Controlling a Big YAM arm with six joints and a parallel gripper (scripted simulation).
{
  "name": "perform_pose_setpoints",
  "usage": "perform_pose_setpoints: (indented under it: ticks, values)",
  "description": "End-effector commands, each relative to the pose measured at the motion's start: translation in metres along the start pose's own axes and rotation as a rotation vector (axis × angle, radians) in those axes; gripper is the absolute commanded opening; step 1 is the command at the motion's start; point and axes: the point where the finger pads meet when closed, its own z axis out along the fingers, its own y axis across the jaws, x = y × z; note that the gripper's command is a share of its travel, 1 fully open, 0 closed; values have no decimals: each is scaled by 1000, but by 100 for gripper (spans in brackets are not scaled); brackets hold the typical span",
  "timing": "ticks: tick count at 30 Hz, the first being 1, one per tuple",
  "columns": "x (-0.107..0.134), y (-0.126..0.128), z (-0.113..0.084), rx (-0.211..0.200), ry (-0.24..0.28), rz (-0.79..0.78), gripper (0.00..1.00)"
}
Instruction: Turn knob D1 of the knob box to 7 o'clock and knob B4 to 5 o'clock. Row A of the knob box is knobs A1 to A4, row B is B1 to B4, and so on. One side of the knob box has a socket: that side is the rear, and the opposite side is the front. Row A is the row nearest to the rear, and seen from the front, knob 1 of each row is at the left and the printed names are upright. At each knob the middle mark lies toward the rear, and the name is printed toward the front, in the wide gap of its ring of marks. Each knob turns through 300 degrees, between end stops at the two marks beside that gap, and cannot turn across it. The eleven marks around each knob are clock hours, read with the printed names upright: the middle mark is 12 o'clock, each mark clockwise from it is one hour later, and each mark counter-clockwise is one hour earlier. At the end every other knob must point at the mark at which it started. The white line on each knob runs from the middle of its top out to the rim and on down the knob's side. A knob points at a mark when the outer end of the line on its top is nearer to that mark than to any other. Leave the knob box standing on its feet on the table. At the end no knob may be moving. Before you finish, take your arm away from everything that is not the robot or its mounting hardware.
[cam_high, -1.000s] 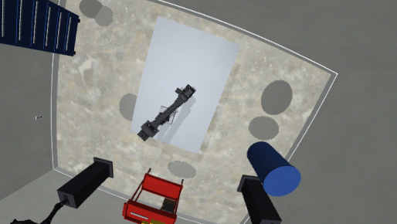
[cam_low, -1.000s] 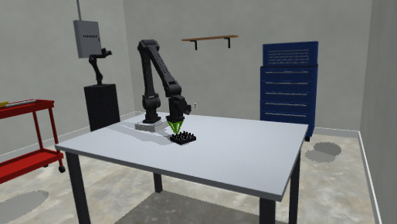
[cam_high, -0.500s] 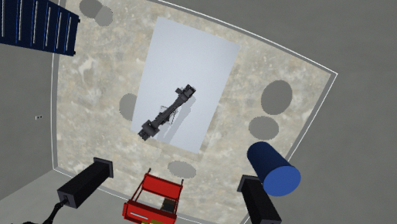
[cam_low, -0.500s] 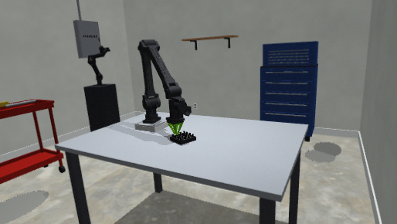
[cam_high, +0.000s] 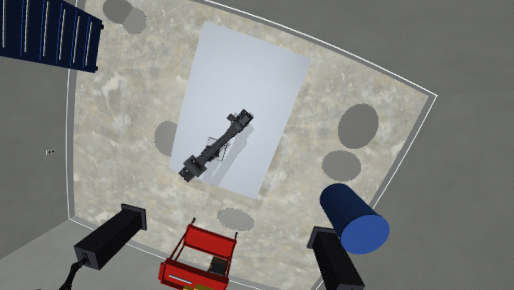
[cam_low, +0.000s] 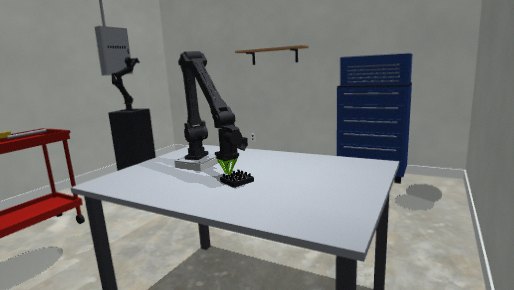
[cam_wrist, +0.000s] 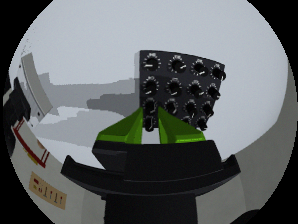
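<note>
The black knob box (cam_low: 237, 183) (cam_wrist: 163, 76) stands on the table (cam_low: 310, 200) (cam_wrist: 100, 40), with four rows of four black knobs. In the wrist view, white lines show on the knobs, such as the far-left corner knob (cam_wrist: 151, 63), whose line points left. The printed names are too small to read. My gripper (cam_low: 229, 172) (cam_wrist: 150, 111) is pointed down over the box's near-left part, its green fingers slightly apart with nothing gripped. The near-left corner knob (cam_wrist: 149, 124) shows in the gap between the fingers; another knob shows at the fingertips. Fingers partly hide nearby knobs.
The arm's base (cam_low: 195, 164) stands on the table beside the box. In the top view the arm (cam_high: 220, 143) partly hides the box. A red cart (cam_high: 210, 242) (cam_low: 37, 210) and a blue cabinet (cam_low: 372, 122) stand off the table.
</note>
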Motion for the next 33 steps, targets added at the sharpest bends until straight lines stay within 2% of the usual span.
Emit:
perform_pose_setpoints:
  ticks: [1,25,26,33]
  values:
    - [3,-8,-3,17,3,-10,20]
    - [3,-8,-3,17,3,-10,20]
    - [3,-8,-3,17,3,-10,9]
    - [3,-8,-3,18,3,-9,9]
